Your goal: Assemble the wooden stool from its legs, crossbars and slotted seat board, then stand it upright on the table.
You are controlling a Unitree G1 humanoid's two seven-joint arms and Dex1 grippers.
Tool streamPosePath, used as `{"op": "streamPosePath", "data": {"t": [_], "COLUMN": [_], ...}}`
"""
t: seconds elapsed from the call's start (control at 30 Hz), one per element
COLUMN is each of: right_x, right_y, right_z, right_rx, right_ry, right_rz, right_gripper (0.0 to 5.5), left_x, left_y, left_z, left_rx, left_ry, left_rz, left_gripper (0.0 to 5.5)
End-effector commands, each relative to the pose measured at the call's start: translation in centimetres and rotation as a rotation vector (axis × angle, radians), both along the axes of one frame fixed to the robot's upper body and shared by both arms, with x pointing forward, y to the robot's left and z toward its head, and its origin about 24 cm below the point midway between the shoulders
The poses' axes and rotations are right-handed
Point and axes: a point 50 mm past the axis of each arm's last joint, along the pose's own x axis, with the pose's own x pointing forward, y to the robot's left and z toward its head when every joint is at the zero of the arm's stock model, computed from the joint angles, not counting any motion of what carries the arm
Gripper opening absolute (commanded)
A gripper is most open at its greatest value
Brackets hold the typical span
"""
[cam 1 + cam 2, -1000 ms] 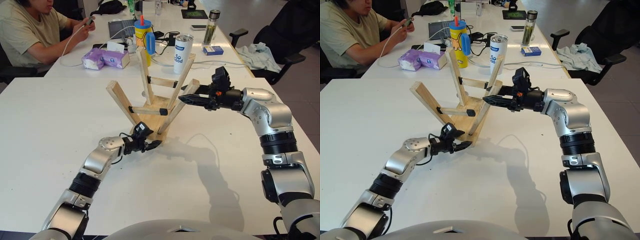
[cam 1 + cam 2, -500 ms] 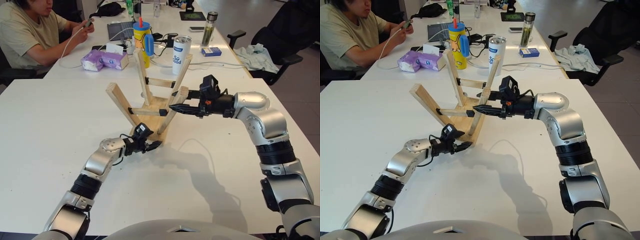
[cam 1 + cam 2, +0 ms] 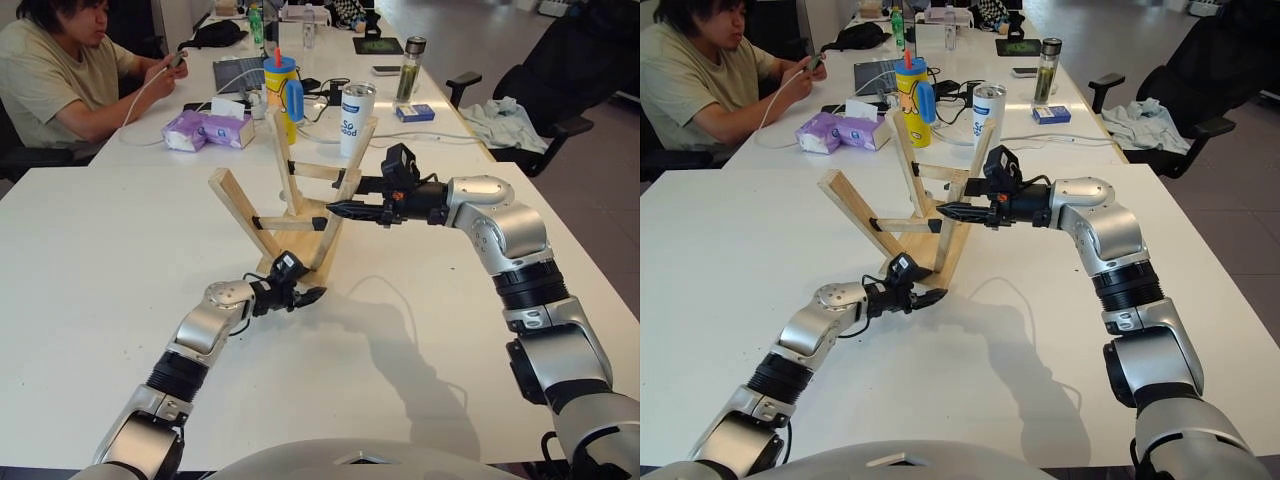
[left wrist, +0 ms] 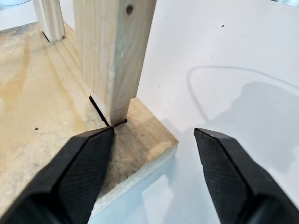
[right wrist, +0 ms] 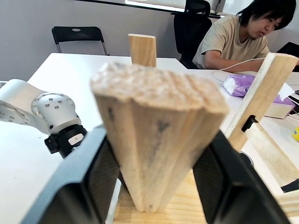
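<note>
**White table, stool tipped legs-up between two grippers**

Left gripper point(image 4: 154, 140) sits low and centre in the eye views, spread open at the nearest corner of the seat point(image 4: 42, 116). One finger point(image 4: 79, 172) lies over the board by the slot of the corner leg point(image 4: 117, 56), and the other point(image 4: 224, 172) lies over bare table point(image 3: 120, 300). The corner is between the fingers but is not pinched. Right gripper point(image 3: 346, 210), just above centre, is closed across a leg point(image 5: 154, 140) partway up. In its wrist view both pads seem to press the sides of the wood.

Between the two grippers the stool point(image 3: 295, 215) is inverted and level. The seat lies flat on the table, and the legs point up toward the top centre of the frame. One crossbar point(image 3: 290, 222) runs between the legs near the middle and a second crossbar point(image 3: 320, 170) sits higher. Behind it, on the next table, stand a tumbler point(image 3: 355, 105) and tissue packs point(image 3: 205, 128).

The held leg is still being pressed onto a crossbar's end, so what is left seems to be finishing that fit and then turning the stool onto its feet.

The wood should be stiff and fairly light. Its planed faces are dry enough for the pads to hold, though the square leg could twist in a narrow pinch. The joints are probably the weak point, since they look like plain slots and may work loose if a leg is levered from far out. A hold low on the leg near the seat looks safer, with the other gripper taking the seat's edge across its thickness to steady the swing.
</note>
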Motion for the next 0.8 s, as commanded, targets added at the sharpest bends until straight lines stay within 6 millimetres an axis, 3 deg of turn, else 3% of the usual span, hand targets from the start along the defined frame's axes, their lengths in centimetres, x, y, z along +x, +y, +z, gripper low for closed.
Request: {"op": "streamPosePath", "data": {"t": [0.03,0.33,0.47,0.63,0.7,0.8], "right_x": [-1.0,1.0,0.7,0.9,1.0,0.9], "right_y": [0.7,0.9,0.8,0.4,0.2,-0.2], "right_z": [-2.1,-3.1,-4.0,-3.3,-3.0,-2.9], "right_rx": [-0.123,-0.135,-0.176,-0.176,-0.182,-0.184], "right_ry": [-0.008,0.039,0.062,0.062,0.058,0.063], "right_rz": [0.025,-0.136,-0.124,-0.142,-0.154,-0.164], "right_gripper": [2.07,2.07,2.07,2.07,2.07,2.07], "left_x": [-2.5,-2.5,-2.1,-1.9,-2.7,-3.8], "left_y": [0.7,0.5,0.4,0.8,2.0,4.4], "left_z": [-4.0,-3.9,-3.4,1.0,3.3,8.2], "left_rx": [0.094,0.083,0.063,-0.068,-0.031,0.062], "left_ry": [0.210,0.215,0.177,-0.134,-0.382,-0.848], "left_rz": [0.015,0.013,0.032,0.128,0.190,0.339], "left_gripper": [3.19,3.19,3.19,3.19,3.19,3.19]}}
